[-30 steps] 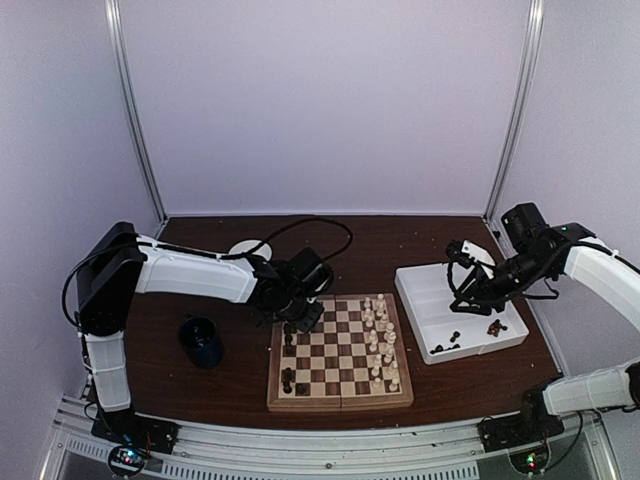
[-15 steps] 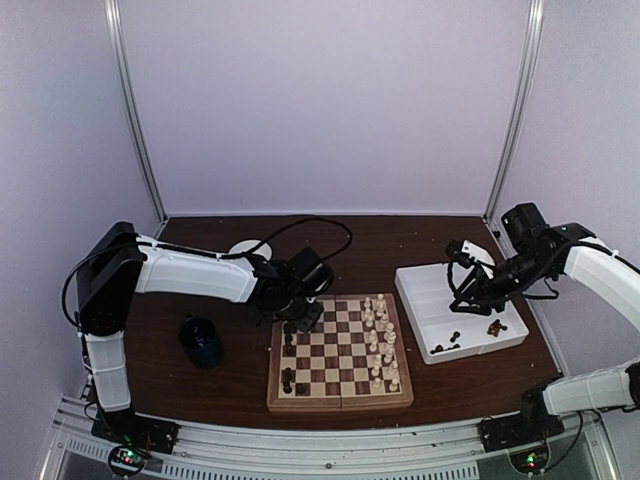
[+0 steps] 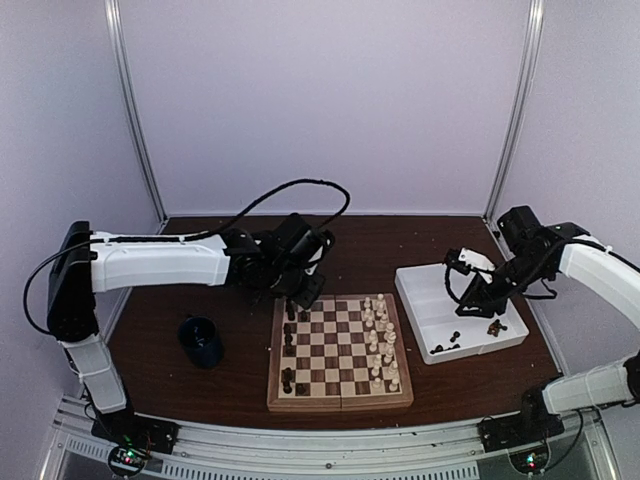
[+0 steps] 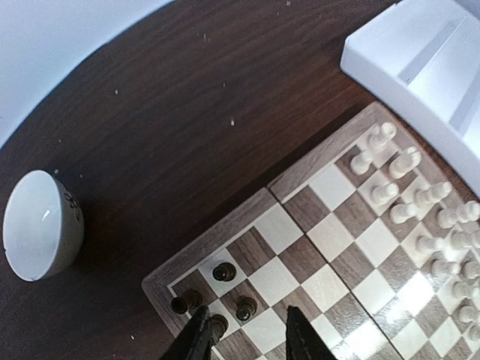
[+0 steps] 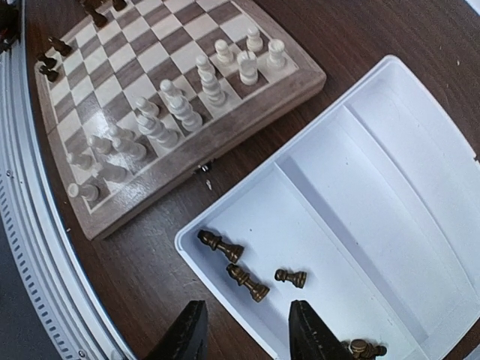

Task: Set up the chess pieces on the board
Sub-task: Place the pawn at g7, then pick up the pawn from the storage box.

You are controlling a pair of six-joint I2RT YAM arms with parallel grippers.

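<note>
The board (image 3: 340, 398) lies at the table's centre. Cream chess pieces (image 3: 380, 340) stand in two files on its right side and show in the left wrist view (image 4: 420, 202) and the right wrist view (image 5: 172, 97). A few dark pieces (image 3: 289, 342) stand on its left side. My left gripper (image 3: 299, 300) is open and empty above the board's far left corner (image 4: 217, 240). Several dark pieces (image 4: 223, 271) stand under it, one right beside its left finger (image 4: 196, 341). My right gripper (image 5: 247, 337) is open and empty over the tray's near edge, just short of three lying dark pieces (image 5: 249, 283).
A white three-compartment tray (image 3: 425, 285) sits right of the board, with dark pieces (image 3: 495, 326) in its near compartment. A dark blue cup (image 3: 202, 340) stands left of the board. A white rounded object (image 4: 37, 225) lies beyond the board's far left corner.
My left arm has stretched out and its gripper has lifted above the board's far left corner. My right gripper has hardly moved.
</note>
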